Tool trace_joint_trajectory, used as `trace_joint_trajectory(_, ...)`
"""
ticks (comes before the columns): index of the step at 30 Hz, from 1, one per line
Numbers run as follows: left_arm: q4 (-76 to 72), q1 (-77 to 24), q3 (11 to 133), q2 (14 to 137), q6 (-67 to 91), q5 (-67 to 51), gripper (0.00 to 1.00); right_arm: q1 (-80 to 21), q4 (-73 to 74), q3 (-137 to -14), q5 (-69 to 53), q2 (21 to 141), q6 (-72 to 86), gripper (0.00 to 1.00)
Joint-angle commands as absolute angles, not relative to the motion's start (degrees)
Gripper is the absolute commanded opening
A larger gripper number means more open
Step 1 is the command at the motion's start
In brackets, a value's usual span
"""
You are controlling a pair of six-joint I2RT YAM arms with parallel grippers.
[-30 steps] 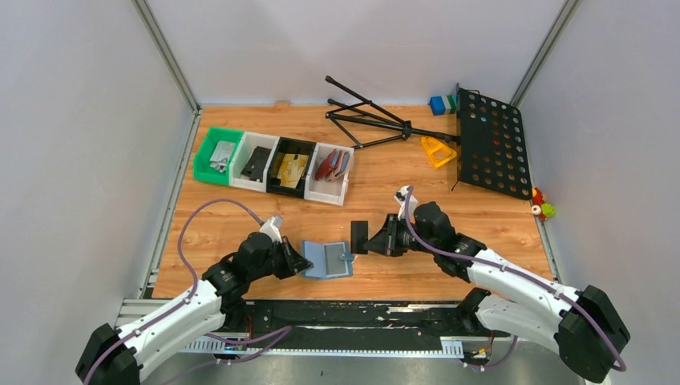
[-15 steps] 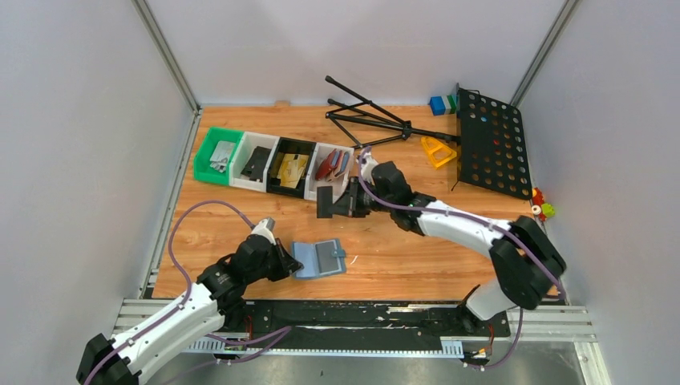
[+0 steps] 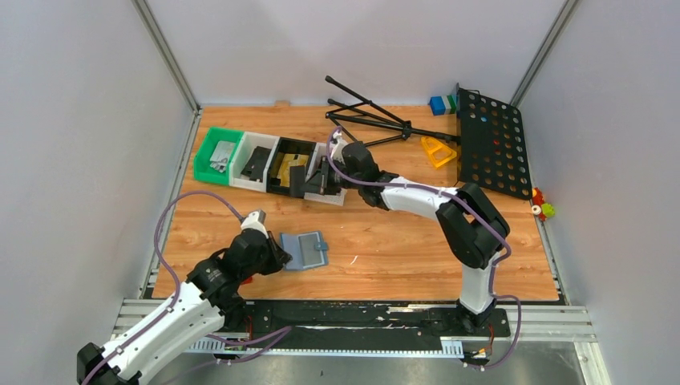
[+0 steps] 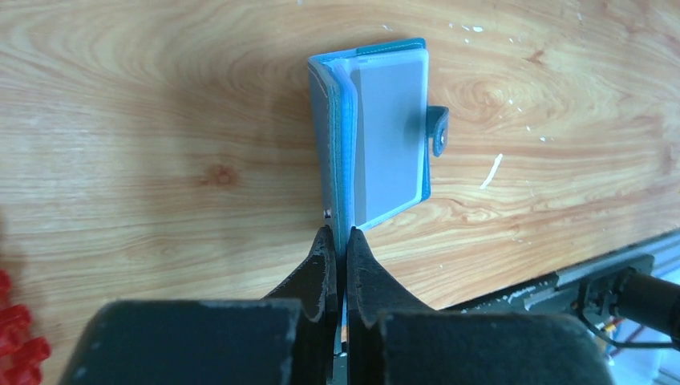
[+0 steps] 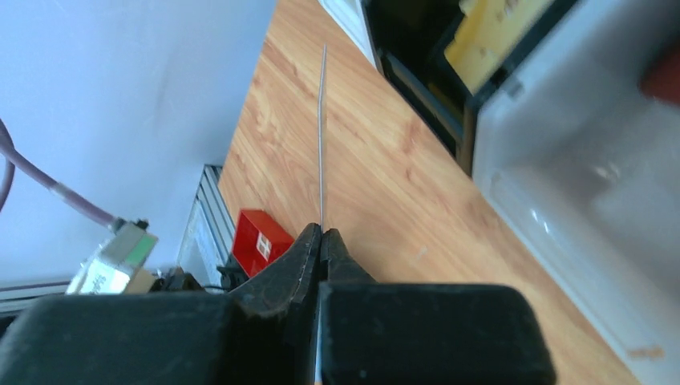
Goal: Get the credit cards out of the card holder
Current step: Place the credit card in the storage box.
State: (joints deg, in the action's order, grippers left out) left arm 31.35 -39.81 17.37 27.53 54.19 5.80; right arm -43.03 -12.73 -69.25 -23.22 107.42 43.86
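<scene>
The slate-blue card holder (image 3: 305,250) (image 4: 333,136) lies open on the wood near the front left. A grey credit card (image 4: 390,132) shows in its lighter blue inside. My left gripper (image 3: 278,255) (image 4: 337,237) is shut on the holder's near edge. My right gripper (image 3: 309,180) (image 5: 321,233) is shut on a thin dark credit card (image 3: 297,184), seen edge-on (image 5: 322,120) in the right wrist view. It hangs at the near rim of the black bin (image 3: 295,141) (image 5: 409,76), where gold-tan cards (image 3: 290,167) (image 5: 493,32) lie.
A row of bins stands at the back left: green (image 3: 210,136), white (image 3: 258,138), black, white (image 3: 343,191) (image 5: 561,200). A folded black tripod (image 3: 369,120), a perforated black stand plate (image 3: 491,143) and a yellow piece (image 3: 437,151) lie behind. A red block (image 5: 261,239) sits by the front left rail.
My right arm has swung from the middle of the table back and left to the bins, carrying the card. My left gripper has dragged the card holder a little to the left.
</scene>
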Motion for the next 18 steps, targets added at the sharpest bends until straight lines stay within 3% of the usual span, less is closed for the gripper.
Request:
trace_joint_trajectory(1,38.4,-39.2,21.0,29.3,54.5,12.6,0.0,-43.3,-19.4,-77.7,-23.9,112.3,45.0,0.0)
trace_joint_trajectory(10,48.4,-37.9,24.7,25.5,60.6,19.5,0.0,-46.3,-16.9,-99.5,-20.7,127.0,46.9,0.0)
trace_joint_trajectory(18,50.0,-37.4,29.3,30.1,60.3,21.2,0.0,-48.3,-13.3,-114.7,-16.6,138.1,46.4,0.0)
